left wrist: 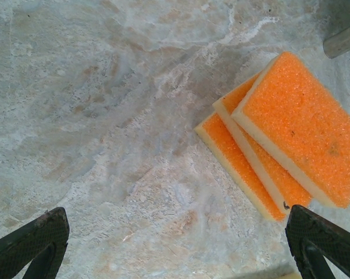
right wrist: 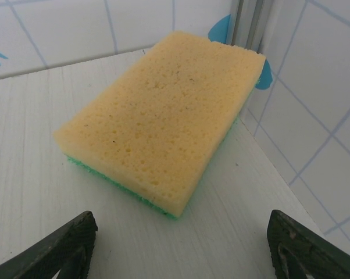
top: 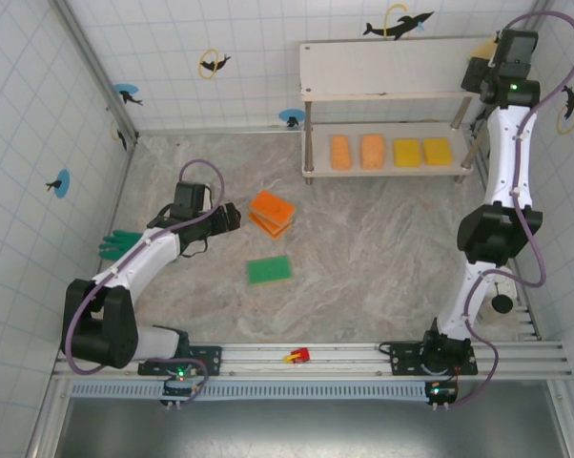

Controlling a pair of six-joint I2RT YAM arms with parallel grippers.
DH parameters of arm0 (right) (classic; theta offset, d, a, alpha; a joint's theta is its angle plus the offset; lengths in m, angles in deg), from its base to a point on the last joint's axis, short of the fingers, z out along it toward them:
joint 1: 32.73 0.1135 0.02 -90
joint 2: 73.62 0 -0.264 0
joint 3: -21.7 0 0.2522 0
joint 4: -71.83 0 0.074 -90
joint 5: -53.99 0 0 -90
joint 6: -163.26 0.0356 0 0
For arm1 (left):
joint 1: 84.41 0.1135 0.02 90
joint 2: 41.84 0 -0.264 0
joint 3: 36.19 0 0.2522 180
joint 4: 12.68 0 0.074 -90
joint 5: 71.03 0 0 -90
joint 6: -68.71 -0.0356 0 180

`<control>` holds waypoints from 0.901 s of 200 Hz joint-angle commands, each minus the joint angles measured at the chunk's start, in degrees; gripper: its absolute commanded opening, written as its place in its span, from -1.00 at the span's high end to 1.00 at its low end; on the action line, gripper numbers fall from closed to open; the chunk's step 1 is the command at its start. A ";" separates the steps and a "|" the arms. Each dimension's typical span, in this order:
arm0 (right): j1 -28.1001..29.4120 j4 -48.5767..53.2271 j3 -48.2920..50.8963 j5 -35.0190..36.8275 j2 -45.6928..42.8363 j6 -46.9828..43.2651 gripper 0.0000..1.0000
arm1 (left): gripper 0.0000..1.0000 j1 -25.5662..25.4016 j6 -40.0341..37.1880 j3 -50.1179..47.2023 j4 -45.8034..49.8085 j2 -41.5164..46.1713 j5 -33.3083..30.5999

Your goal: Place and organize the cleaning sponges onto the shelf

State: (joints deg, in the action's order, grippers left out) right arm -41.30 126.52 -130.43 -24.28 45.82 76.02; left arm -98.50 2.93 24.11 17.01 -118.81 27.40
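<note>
The shelf (top: 382,69) stands at the back right. Its lower board carries two orange sponges (top: 356,152) and two yellow sponges (top: 421,152) in a row. On the top board (right wrist: 29,151), in the right corner, lies a yellow sponge with a green underside (right wrist: 163,110), free of the fingers. My right gripper (right wrist: 184,250) is open just in front of it. A small stack of orange sponges (left wrist: 285,133) lies on the table, and a green sponge (top: 269,270) lies nearer. My left gripper (left wrist: 178,250) is open, left of the stack, with nothing between its fingers.
A green rubber glove (top: 115,245) lies by the left wall beside the left arm. A tiny red object (top: 297,356) rests on the front rail. Tiled walls close the table at the back and sides, and the right wall (right wrist: 314,116) runs right beside the top board's corner.
</note>
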 commanded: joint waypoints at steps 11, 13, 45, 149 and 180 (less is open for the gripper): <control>0.41 0.35 -2.70 1.37 1.26 -0.92 -0.53 | -0.95 0.46 0.12 0.24 -0.79 -0.59 0.58; 0.41 0.31 -2.70 1.37 1.31 -0.99 -0.52 | -0.95 0.46 0.09 0.26 -0.80 -0.56 0.57; 0.49 0.20 -2.70 1.17 1.65 -1.35 -0.44 | -0.95 0.51 0.09 0.31 -0.67 -0.76 0.52; 0.45 0.16 -2.52 1.04 2.20 -1.97 -0.07 | -0.95 0.46 0.26 0.15 -0.81 -1.13 0.19; 0.45 0.05 -2.39 0.67 2.23 -1.97 0.11 | -0.95 0.46 0.23 -0.05 -0.88 -1.21 0.10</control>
State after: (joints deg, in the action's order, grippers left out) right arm -40.95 125.69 -130.80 -24.06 46.47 74.49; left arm -98.50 2.93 24.11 16.83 -119.27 27.37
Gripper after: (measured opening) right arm 0.467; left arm 0.974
